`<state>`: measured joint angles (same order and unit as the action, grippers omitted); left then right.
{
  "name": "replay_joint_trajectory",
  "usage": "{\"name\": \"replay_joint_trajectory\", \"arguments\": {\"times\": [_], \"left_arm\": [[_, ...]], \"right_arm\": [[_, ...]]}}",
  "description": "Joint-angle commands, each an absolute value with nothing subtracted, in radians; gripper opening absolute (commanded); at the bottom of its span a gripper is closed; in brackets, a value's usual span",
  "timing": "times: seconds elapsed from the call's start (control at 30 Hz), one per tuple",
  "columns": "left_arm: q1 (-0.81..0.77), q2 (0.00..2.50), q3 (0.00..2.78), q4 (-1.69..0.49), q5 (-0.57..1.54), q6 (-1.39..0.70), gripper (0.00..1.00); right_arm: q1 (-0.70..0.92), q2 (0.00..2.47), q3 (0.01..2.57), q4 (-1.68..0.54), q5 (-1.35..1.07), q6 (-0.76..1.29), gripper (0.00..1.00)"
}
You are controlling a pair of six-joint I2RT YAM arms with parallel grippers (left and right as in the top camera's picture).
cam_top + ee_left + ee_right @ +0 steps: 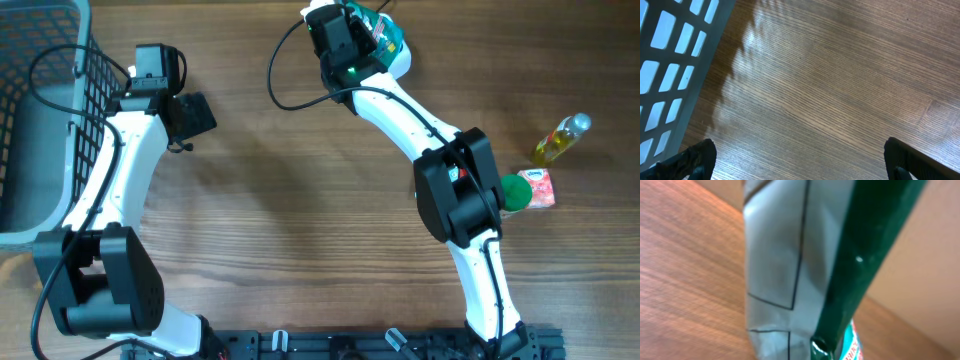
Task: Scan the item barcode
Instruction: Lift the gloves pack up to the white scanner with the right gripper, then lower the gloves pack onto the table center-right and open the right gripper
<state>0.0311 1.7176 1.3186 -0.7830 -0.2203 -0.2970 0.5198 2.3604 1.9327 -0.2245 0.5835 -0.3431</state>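
Note:
The item is a green and white packet (388,38) at the far edge of the table, seen in the overhead view at the tip of my right gripper (368,32). It fills the right wrist view as a grey-white panel with thin black lines (780,265) beside a dark green fold (870,245), with red print at the bottom. My right fingers do not show there, and no barcode is visible. The right gripper is shut on the packet. My left gripper (190,115) stands wide open over bare wood, its two black fingertips (696,159) far apart with nothing between them.
A grey mesh basket (40,120) takes up the left side, and its wall (670,60) is close to my left gripper. At the right lie a yellow bottle (562,138), a pink carton (540,188) and a green round thing (515,190).

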Motion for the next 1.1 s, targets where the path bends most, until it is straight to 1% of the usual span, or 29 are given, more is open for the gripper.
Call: {"name": "replay_joint_trajectory", "arguments": {"times": [0.0, 0.17, 0.33, 0.4, 0.5, 0.57, 0.63, 0.73, 0.8, 0.87, 0.97, 1.07], "left_arm": [[0.033, 1.716, 1.326, -0.783, -0.233, -0.299, 1.00], [0.033, 1.716, 1.326, -0.783, -0.233, -0.299, 1.00], [0.033, 1.716, 1.326, -0.783, -0.233, -0.299, 1.00], [0.033, 1.716, 1.326, -0.782, -0.233, -0.299, 1.00], [0.033, 1.716, 1.326, -0.783, -0.233, -0.299, 1.00], [0.033, 1.716, 1.326, -0.783, -0.233, -0.299, 1.00], [0.033, 1.716, 1.326, -0.782, -0.233, -0.299, 1.00], [0.033, 1.716, 1.326, -0.782, -0.233, -0.299, 1.00], [0.033, 1.716, 1.326, -0.783, -0.233, -0.299, 1.00], [0.033, 1.716, 1.326, -0.783, -0.233, -0.299, 1.00], [0.033, 1.716, 1.326, -0.782, -0.233, -0.299, 1.00], [0.033, 1.716, 1.326, -0.782, -0.233, -0.299, 1.00]], "right_arm": [[0.524, 2.373, 1.942, -0.263, 0.503, -0.199, 0.04], [0.524, 2.373, 1.942, -0.274, 0.458, -0.202, 0.04], [0.513, 2.343, 1.943, -0.247, 0.559, -0.206, 0.04], [0.504, 2.283, 1.943, -0.241, 0.571, -0.210, 0.04], [0.483, 2.149, 1.943, -0.321, 0.552, -0.197, 0.04], [0.471, 2.061, 1.943, -0.440, 0.543, -0.119, 0.04], [0.458, 1.967, 1.943, -0.625, 0.451, -0.034, 0.04], [0.427, 1.869, 1.943, -0.926, 0.173, 0.097, 0.04], [0.400, 1.851, 1.943, -1.108, -0.022, 0.130, 0.04], [0.374, 1.856, 1.925, -1.300, -0.138, 0.163, 0.04], [0.364, 1.857, 1.818, -1.420, -0.192, 0.158, 0.04], [0.365, 1.857, 1.649, -1.396, -0.212, 0.161, 0.04]]}}
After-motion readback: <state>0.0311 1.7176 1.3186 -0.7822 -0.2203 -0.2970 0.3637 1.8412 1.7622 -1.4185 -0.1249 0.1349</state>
